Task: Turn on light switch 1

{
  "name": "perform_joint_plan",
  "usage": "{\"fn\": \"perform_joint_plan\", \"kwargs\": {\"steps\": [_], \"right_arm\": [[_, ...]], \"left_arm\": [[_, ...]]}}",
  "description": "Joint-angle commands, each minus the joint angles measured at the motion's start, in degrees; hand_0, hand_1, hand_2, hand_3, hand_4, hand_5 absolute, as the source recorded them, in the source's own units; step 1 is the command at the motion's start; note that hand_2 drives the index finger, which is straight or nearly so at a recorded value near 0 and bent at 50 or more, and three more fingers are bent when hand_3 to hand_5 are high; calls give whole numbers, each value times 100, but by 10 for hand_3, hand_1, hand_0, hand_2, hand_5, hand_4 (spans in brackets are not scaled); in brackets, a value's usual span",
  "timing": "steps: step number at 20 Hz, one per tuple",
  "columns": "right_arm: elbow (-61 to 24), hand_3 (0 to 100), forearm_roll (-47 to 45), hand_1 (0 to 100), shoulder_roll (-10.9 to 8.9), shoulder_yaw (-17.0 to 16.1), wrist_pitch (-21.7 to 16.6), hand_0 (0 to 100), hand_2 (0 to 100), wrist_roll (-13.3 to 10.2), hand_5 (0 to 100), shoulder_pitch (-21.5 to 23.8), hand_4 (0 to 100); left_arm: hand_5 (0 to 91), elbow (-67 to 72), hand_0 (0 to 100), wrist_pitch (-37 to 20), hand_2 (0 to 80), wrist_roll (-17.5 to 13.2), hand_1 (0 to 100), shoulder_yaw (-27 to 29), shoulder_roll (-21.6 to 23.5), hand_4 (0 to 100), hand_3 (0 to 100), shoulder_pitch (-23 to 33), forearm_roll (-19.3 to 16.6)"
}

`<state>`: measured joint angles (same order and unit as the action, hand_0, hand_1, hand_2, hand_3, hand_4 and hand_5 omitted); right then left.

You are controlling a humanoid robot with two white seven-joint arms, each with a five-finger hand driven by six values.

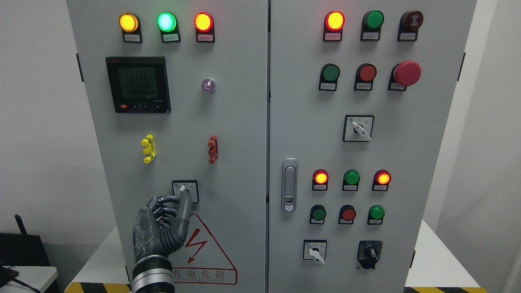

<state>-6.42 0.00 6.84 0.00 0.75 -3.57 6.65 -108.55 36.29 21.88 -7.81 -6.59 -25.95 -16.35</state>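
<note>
A small rotary switch [185, 190] with a white knob sits in a black-framed plate low on the left cabinet door. My left hand [173, 207] comes up from the bottom left. Its fingertips [185, 196] touch the knob, pinching it from below and the left. The knob tip points up and slightly left. The right arm is out of view.
The grey cabinet [244, 122] has two doors. Left door: three lit lamps [167, 22], a meter [138, 84], yellow [148, 149] and red [213, 149] clips, a warning triangle [203, 248]. Right door: a handle [289, 185], lamps, buttons, an emergency stop [407, 73], other rotary switches [358, 128].
</note>
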Motion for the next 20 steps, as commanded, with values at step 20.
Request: {"fn": "perform_joint_plan", "kwargs": {"steps": [20], "right_arm": [[0, 0, -140, 389, 2, 97, -5, 120, 0, -4, 0, 3, 0]], "left_arm": [[876, 9, 314, 203, 480, -44, 368, -10, 0, 871, 784, -112, 0]]}}
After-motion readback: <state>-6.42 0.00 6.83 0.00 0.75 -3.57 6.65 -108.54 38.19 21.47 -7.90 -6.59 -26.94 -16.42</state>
